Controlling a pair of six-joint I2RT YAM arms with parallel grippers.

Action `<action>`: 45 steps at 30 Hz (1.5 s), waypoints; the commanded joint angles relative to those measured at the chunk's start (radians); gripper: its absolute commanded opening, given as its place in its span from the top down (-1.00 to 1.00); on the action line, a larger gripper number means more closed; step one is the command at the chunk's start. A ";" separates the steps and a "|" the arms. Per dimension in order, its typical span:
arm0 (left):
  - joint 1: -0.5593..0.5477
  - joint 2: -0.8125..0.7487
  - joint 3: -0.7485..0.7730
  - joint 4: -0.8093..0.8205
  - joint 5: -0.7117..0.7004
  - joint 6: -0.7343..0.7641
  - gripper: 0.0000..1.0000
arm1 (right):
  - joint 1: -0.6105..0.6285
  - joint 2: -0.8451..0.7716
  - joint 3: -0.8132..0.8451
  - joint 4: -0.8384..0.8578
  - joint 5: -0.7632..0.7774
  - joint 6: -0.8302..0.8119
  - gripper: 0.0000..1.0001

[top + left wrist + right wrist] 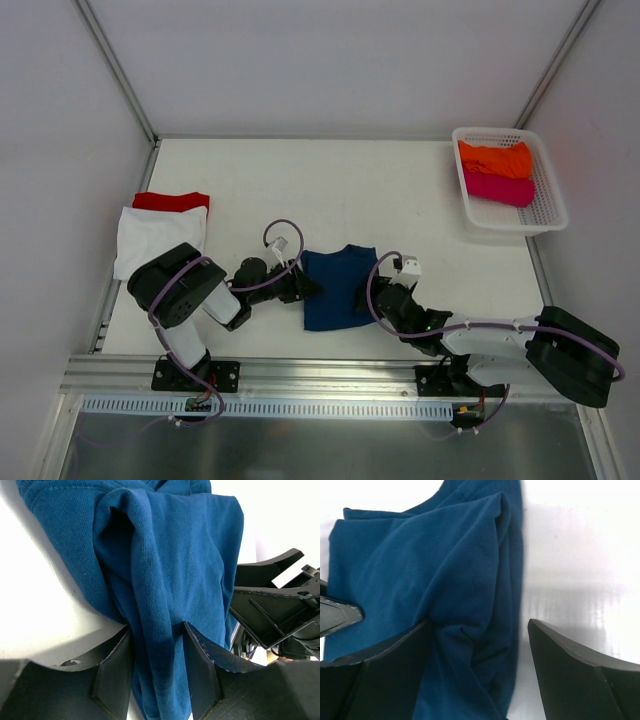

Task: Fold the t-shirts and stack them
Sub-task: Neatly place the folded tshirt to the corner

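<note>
Broadly, the biggest thing in play is the white table, and the navy blue t-shirt lies low in the middle of the top view, between the two arms and close to the table's near edge.

We judge the main risk to be dragging. The left gripper is closing on a thick ridge of bunched cloth, so a pull could haul the whole shirt along rather than turn one layer over. The right gripper stands spread wide, with the shirt's rumpled edge against one finger and bare table before the other. If it closes there it may catch only a thin fold, or nothing, and the shirt would twist. The two grippers also work very near each other, so a careless sweep could knock them together. A pull toward the bottom of the frame could slide the hem off the edge onto the rail.

For room, the upper middle of the table is the widest open ground. At the left lie the white t-shirt and the red t-shirt beyond it. At the upper right, the mesh basket holds the orange t-shirt and the magenta t-shirt.
</note>
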 commanded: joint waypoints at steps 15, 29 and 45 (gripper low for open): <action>0.010 -0.047 0.022 -0.094 0.022 0.073 0.70 | -0.026 0.175 0.103 0.072 -0.174 -0.070 0.30; 0.009 -0.502 0.241 -0.960 -0.302 0.290 1.00 | -0.006 0.426 0.451 0.053 -0.339 -0.193 0.99; 0.010 -0.630 0.434 -1.505 -0.654 0.370 1.00 | 0.046 0.613 0.827 -0.101 -0.456 -0.297 0.99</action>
